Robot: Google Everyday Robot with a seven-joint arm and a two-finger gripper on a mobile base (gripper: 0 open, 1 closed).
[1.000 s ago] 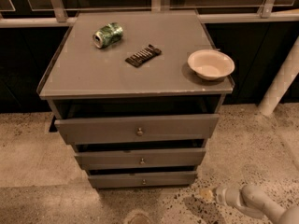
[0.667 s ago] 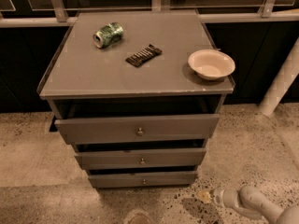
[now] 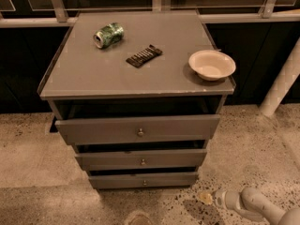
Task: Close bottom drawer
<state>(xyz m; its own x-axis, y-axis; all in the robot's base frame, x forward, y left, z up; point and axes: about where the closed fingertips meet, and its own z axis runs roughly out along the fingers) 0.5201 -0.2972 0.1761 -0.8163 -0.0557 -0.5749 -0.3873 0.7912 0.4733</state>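
Observation:
The bottom drawer (image 3: 143, 179) is the lowest and slimmest of three grey drawer fronts in the cabinet, with a tiny round knob (image 3: 144, 182). It stands a little way out, with a dark gap above it. My gripper (image 3: 205, 198) is low over the floor at the bottom right, to the right of the bottom drawer and slightly nearer the camera, apart from it. Its pale arm (image 3: 251, 205) comes in from the lower right corner.
The middle drawer (image 3: 142, 159) and the widest top drawer (image 3: 138, 129) also stand out, the top one furthest. On the cabinet top (image 3: 84, 78) lie a green can (image 3: 108, 34), a dark bar (image 3: 144, 56) and a white bowl (image 3: 212, 64). A white post (image 3: 281, 83) stands at right.
My arm has shifted very slightly to the left near the floor. The drawers have not moved.

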